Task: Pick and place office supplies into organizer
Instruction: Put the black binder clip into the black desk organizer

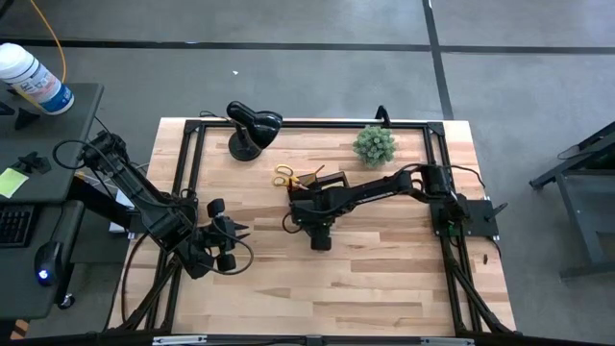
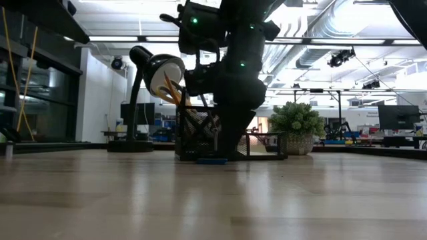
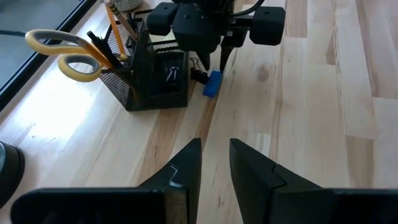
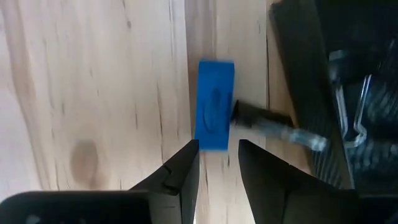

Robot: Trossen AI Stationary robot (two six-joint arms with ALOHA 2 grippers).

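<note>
The black mesh organizer (image 3: 155, 81) stands mid-table. Its cup holds the yellow-handled scissors (image 3: 62, 53) and orange and dark pens (image 3: 115, 31). The small blue block (image 4: 214, 104) lies flat on the wood beside the organizer's wall. A black clip (image 4: 249, 114) with wire handles lies between the two. My right gripper (image 4: 217, 155) is open and points down just above the block, its fingertips either side of one end; I see no touch. My left gripper (image 3: 214, 165) is open and waits near the table's left edge, facing the organizer.
A black desk lamp (image 1: 252, 127) stands at the far left corner of the table. A green potted plant (image 1: 375, 144) sits at the far edge, to the right of the organizer (image 1: 322, 181). Bare wood (image 1: 365, 279) stretches toward the near edge.
</note>
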